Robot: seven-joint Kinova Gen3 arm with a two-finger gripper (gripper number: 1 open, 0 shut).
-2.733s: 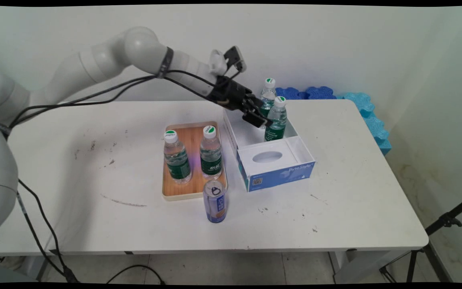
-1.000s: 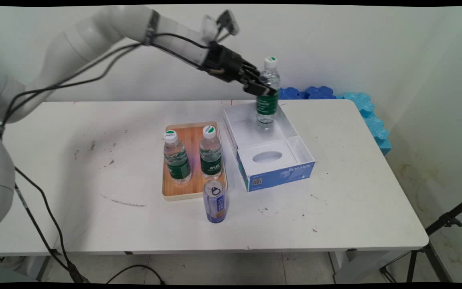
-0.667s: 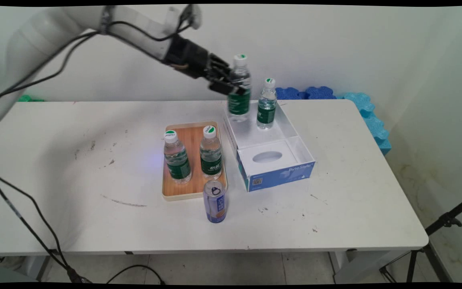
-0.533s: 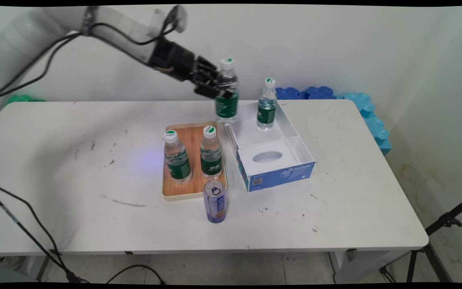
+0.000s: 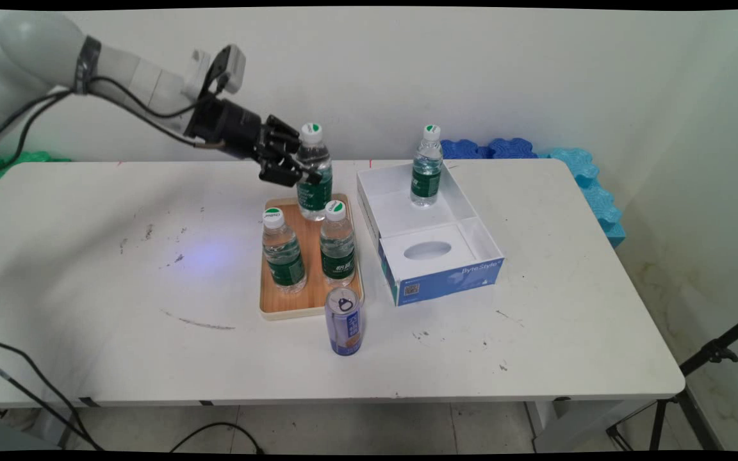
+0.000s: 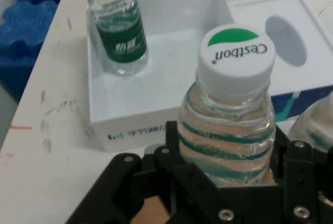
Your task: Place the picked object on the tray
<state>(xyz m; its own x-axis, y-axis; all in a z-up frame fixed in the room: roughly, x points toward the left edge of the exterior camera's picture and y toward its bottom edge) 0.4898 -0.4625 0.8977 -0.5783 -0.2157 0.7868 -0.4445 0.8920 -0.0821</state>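
Bottle cap [image 6: 237,52]: "Cestbon" (green patch above); box front [image 5: 449,279]: "Byte Style".

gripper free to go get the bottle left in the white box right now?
Probably not. The gripper is shut on a water bottle over the far end of the wooden tray, so its jaws are occupied. The bottle in the white box stands upright with nothing near it.

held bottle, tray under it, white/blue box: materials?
Held bottle: clear thin plastic, ribbed and glossy, white screw cap, green label. Tray: wood or bamboo-look grained top, pale rim, possibly laminate. Box: printed cardboard by its folded walls and matte white inside. Gripper: shut on the bottle.
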